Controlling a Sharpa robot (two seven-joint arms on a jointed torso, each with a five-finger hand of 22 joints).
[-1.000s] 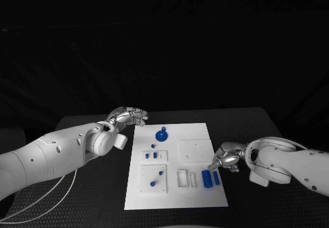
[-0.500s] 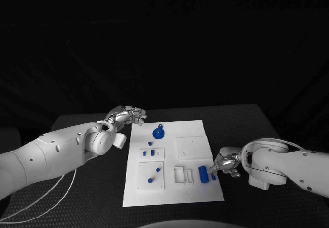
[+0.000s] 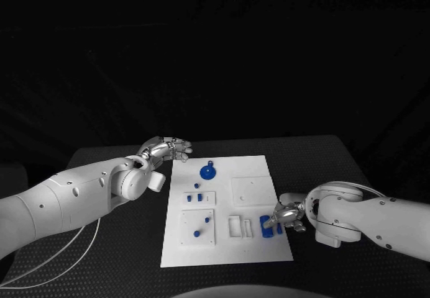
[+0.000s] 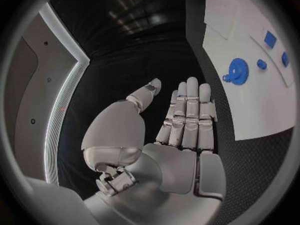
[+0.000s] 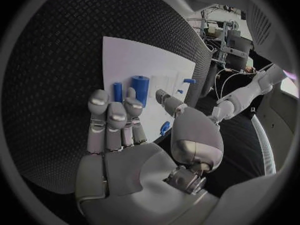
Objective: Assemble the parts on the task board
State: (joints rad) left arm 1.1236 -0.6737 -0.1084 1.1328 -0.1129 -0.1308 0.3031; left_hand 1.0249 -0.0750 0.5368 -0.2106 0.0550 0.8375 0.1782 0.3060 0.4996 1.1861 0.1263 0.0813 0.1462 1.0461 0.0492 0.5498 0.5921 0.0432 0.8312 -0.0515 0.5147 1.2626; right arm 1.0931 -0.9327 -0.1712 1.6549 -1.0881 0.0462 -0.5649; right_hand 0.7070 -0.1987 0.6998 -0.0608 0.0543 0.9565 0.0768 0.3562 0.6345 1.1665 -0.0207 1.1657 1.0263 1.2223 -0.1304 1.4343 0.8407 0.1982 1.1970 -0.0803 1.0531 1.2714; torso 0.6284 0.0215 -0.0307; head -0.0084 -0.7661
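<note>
desk (image 5: 56,85): black, dimpled matt mat | task board (image 3: 255,171): smooth matt white | parts (image 3: 208,172): blue plastic | fingers (image 4: 187,110): silvery metal

The scene was dim, the room behind falling to black. The white task board (image 3: 228,211) stood brightest against the dark surface (image 3: 107,261). Both wrist views bent straight edges within dark circular frames.

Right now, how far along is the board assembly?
Early on. Loose blue parts lie on the white board: a gear and two cylinders. The right hand is over the cylinders, fingers apart, holding nothing. The left hand sits off the board, open. Two blue parts already sit in the small white plate.
</note>
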